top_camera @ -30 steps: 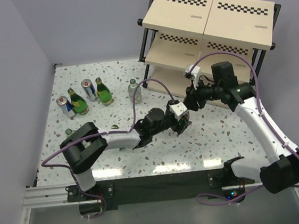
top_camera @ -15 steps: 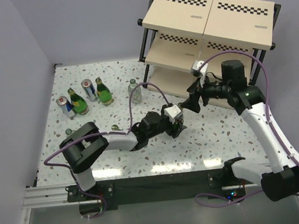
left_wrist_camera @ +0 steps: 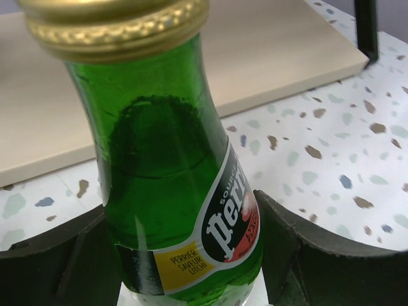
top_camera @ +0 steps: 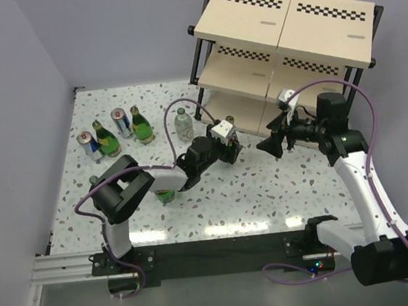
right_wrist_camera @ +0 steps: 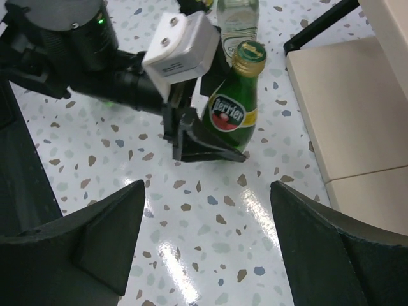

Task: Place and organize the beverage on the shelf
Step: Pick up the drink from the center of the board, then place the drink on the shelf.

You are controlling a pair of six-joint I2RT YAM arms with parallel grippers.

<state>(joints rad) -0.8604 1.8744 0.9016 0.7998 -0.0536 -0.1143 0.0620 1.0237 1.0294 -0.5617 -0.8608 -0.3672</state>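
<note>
My left gripper (top_camera: pixel 230 143) is shut on a green glass bottle (left_wrist_camera: pixel 172 185) with a gold cap and a yellow-red label; both fingers press against its lower body. The right wrist view shows the same bottle (right_wrist_camera: pixel 233 115) upright beside the shelf's lowest board (right_wrist_camera: pixel 338 102). My right gripper (top_camera: pixel 272 146) hangs open and empty to the bottle's right, its wide-apart fingers over bare table (right_wrist_camera: pixel 208 188). The three-tier shelf (top_camera: pixel 285 20) stands at the back right. More drinks stand at the back left: two cans (top_camera: pixel 121 122), two green bottles (top_camera: pixel 140 125) and a clear bottle (top_camera: pixel 183 124).
Another green bottle (top_camera: pixel 166 195) shows under my left arm, and a bottle top (top_camera: pixel 94 181) peeks out beside that arm's elbow. Purple cables loop over both arms. Walls close the table on the left and at the back.
The right gripper opened, let go of the green bottle and drew back to the right. The left gripper kept the bottle and carried it back and left toward the shelf's lowest board.
</note>
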